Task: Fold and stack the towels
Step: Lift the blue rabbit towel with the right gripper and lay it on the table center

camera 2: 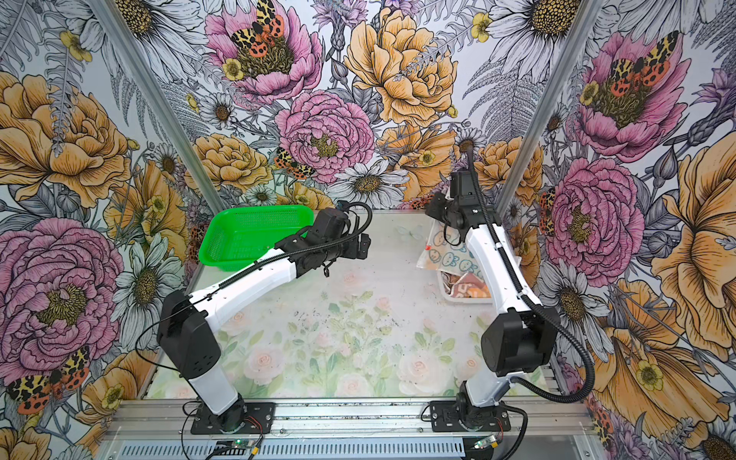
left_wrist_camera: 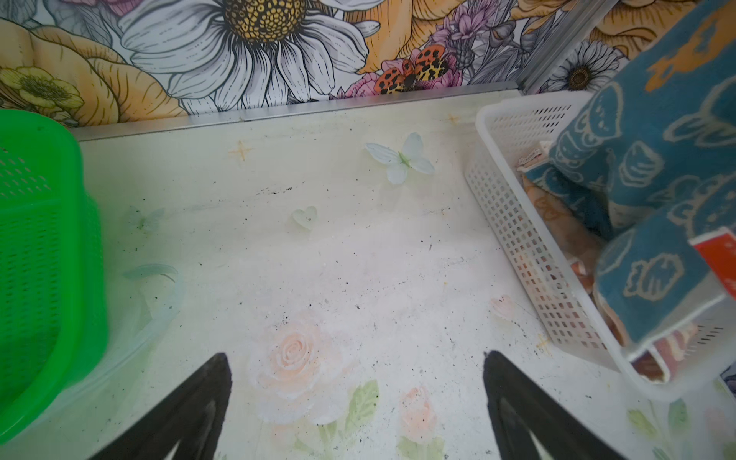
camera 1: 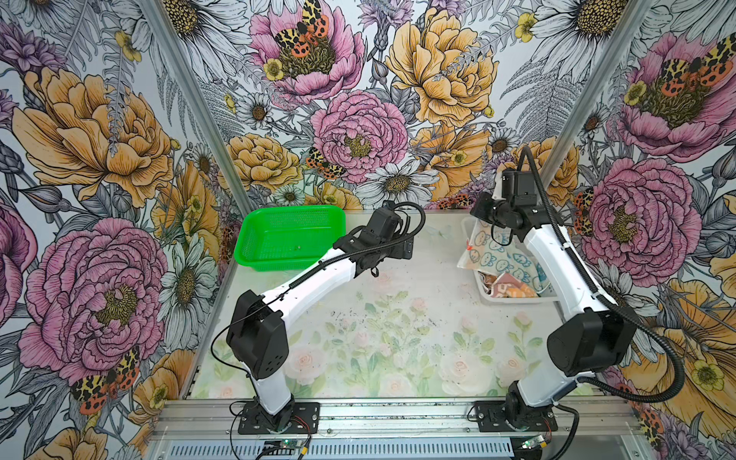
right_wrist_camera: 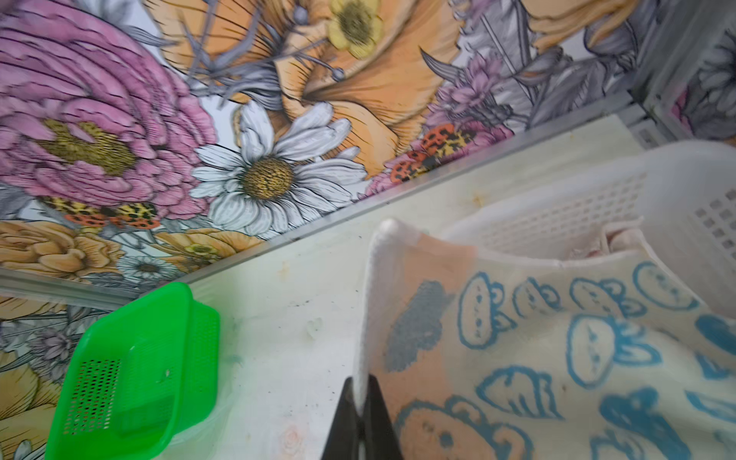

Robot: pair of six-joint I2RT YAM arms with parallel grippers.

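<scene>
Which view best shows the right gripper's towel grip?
Right wrist view: the right gripper pinches the towel at its hem. Both top views show only cloth hanging under the wrist; left wrist shows its blue side.

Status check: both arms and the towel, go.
Left gripper open, empty, over the table. Right gripper shut on blue bunny towel edge; rest draped over white basket and other towels. Nothing blocking.

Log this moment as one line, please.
right jaws: shut on bunny towel edge | towel: raised, partly in white basket | left jaws: open, holding nothing, over table | stack: not started
</scene>
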